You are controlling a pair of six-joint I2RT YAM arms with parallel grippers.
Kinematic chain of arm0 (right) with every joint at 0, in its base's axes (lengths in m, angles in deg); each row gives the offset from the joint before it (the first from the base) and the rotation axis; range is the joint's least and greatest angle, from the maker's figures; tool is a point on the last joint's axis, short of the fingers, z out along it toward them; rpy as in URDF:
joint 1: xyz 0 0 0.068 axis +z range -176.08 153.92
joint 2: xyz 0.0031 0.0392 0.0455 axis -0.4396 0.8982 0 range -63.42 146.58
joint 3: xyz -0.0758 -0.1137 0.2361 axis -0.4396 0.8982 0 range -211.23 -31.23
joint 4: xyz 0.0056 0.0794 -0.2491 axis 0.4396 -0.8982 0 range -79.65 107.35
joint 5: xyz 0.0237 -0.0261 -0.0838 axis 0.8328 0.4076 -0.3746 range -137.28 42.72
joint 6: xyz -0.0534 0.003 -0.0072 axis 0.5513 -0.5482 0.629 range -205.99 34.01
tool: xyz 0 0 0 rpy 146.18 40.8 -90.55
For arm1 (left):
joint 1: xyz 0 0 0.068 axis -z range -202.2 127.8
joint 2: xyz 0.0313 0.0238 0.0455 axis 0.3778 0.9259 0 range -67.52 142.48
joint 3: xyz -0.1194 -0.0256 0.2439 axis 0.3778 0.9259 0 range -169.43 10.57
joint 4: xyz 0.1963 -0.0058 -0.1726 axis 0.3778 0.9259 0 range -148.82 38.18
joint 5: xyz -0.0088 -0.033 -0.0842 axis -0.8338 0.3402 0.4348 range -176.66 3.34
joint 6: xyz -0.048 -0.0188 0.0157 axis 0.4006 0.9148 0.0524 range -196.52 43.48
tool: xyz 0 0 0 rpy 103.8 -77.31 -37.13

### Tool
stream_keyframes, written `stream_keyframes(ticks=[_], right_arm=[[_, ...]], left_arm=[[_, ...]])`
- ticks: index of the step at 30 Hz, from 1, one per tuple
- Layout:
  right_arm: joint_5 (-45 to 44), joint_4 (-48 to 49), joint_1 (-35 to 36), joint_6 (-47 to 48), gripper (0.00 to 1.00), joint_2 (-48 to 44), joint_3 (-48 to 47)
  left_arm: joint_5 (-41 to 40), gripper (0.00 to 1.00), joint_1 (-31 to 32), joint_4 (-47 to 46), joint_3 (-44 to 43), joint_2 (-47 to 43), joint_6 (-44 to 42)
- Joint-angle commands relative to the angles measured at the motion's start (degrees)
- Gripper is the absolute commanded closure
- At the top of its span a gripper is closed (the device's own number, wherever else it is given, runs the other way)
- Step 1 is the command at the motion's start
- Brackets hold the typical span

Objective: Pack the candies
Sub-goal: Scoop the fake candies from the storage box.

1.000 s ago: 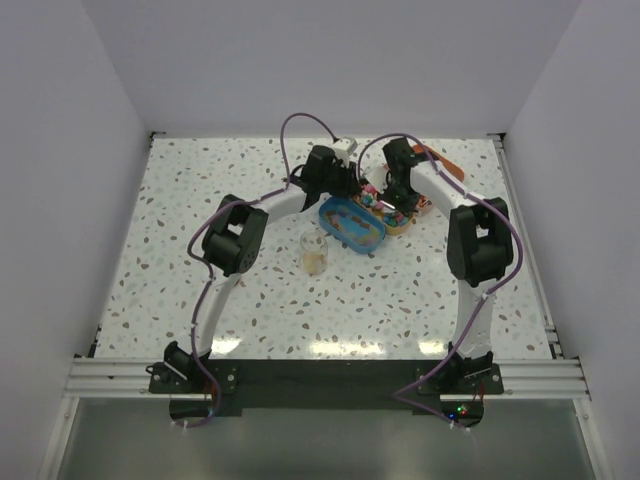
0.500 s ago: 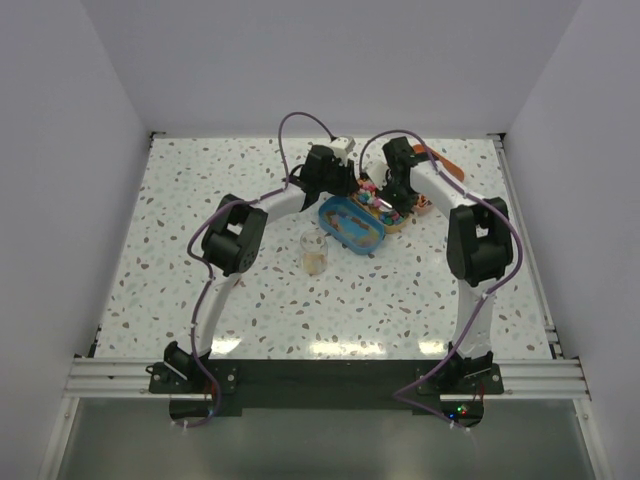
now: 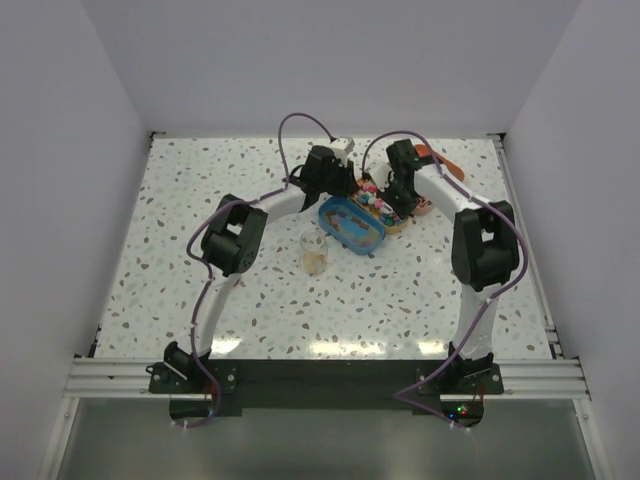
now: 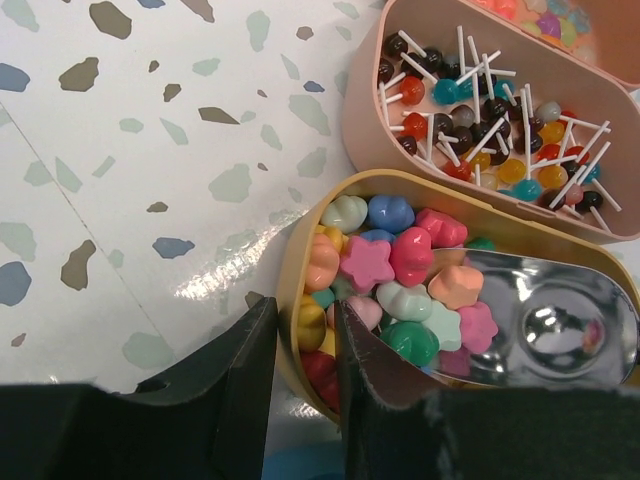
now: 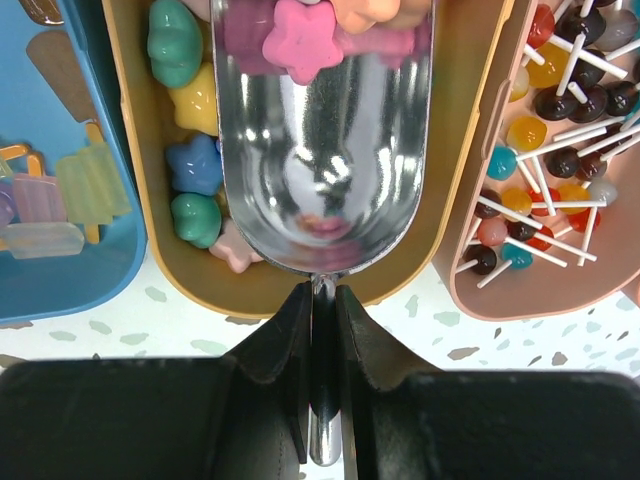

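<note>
The candies [image 4: 400, 270] are star- and flower-shaped sweets in mixed colours, lying in a yellow oval tin [image 4: 286, 290] at the table's far middle [image 3: 395, 222]. My left gripper [image 4: 300, 375] is shut on the far end of this tin's rim, one finger outside and one inside among the candies. My right gripper [image 5: 323, 390] is shut on the handle of a silver scoop [image 5: 325, 150]. The scoop's bowl lies inside the yellow tin [image 5: 470, 150], with pink star candies [image 5: 300, 35] at its front lip. Other candies [image 5: 190, 165] lie beside the scoop.
A pink tin [image 4: 365, 130] of lollipops [image 4: 480, 110] sits against the yellow tin's far side. A blue tin [image 5: 60, 270] with ice-lolly sweets [image 5: 70, 190] lies on the other side. A small glass jar [image 3: 314, 252] stands nearer the arm bases.
My right gripper has shifted a little to the right with the scoop, pushing into the candies. The left gripper has stayed on the tin's rim.
</note>
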Motion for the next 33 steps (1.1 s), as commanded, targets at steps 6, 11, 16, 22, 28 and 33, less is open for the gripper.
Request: stream_keyframes(ticks=[6, 11, 16, 22, 28, 33], right_arm=[[5.35, 5.75, -0.03, 0.2, 1.0, -4.69, 2.4], [6.49, 6.3, 0.4, -2.17, 1.0, -2.41, 0.82], [7.29, 7.52, 0.76, -4.01, 1.0, -0.21, 0.03], [8.69, 7.35, 0.84, -5.68, 1.0, 0.84, -1.73], [6.68, 7.96, 0.93, -5.25, 1.0, -0.73, 0.2], [5.35, 9.01, 0.49, -3.67, 1.0, -3.02, 3.8]], left_arm=[[0.28, 0.67, 0.62, 0.48, 1.65, -5.11, 0.64], [1.42, 0.67, 0.79, -0.31, 2.43, -5.55, 1.61], [1.95, 0.67, 0.79, -0.57, 2.87, -5.82, 2.14], [2.92, 0.67, 0.88, -0.75, 3.05, -5.64, 2.66], [2.04, 0.66, 0.44, -0.13, 3.05, -6.08, 3.1], [2.04, 0.66, -0.61, 0.31, 3.32, -6.43, 4.25]])
